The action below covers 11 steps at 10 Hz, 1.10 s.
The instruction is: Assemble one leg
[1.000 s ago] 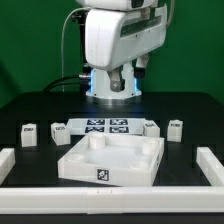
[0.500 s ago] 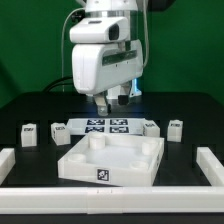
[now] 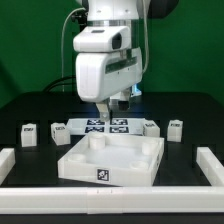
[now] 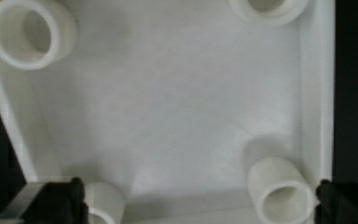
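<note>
The large white square tray point(image 3: 140, 164) with corner sockets lies at the middle front. Four small white tagged legs stand on the black table: two at the exterior view's left point(image 3: 29, 133) point(image 3: 56, 131) and two at its right point(image 3: 150, 128) point(image 3: 176, 128). My gripper point(image 3: 107, 110) hangs open and empty above the tray's rear edge, touching no leg. In the wrist view the tray's floor point(image 4: 176, 110) and its round sockets point(image 4: 30, 35) fill the picture, with the gripper point(image 4: 202, 205) spread wide above it. No leg shows in the wrist view.
The marker board point(image 3: 108, 126) lies just behind the tray, under the gripper. Low white rails border the work area at the exterior view's left point(image 3: 8, 160), right point(image 3: 212, 165) and front point(image 3: 100, 196).
The arm has come down and shifted toward the exterior view's left, bringing the gripper low over the tray's rear edge. The legs and tray have not moved.
</note>
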{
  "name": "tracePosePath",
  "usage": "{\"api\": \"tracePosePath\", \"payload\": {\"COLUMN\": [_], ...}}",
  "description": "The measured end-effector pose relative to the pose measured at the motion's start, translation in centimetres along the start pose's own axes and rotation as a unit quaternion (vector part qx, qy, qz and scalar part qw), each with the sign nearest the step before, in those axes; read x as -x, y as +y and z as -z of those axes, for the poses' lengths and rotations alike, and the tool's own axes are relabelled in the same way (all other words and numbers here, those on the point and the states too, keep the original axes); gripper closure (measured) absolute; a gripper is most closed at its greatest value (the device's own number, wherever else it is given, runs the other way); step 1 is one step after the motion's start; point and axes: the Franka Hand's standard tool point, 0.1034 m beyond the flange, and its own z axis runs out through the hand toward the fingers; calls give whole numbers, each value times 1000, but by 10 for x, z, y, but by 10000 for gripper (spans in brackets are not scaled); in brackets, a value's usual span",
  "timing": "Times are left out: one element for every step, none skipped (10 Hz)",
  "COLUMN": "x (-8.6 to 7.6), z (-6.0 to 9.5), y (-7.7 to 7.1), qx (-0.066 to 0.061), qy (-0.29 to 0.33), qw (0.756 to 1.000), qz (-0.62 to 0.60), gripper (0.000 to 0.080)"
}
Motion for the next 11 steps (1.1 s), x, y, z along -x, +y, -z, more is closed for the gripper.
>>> {"api": "tracePosePath", "payload": {"x": [3,6,7,7,7,8,10,10,9,10,8], "z": [-10,-21,-34,-42,-50,-60,-64,-67,-70,-70,-68], "y": [-9,-23,-35,-39,-42,-48,-50,-50,-50,-49,-47], "qx": [5,6,1,-6,-10,-18,-23,-26,-28,-28,-26], "qy": [4,7,7,6,5,4,2,2,1,1,1], "qw": [1000,1000,1000,1000,1000,1000,1000,1000,999,999,1000], "qz": [8,11,15,17,17,17,16,16,16,15,9], "gripper": [150,150,150,150,150,150,150,150,150,150,150]}}
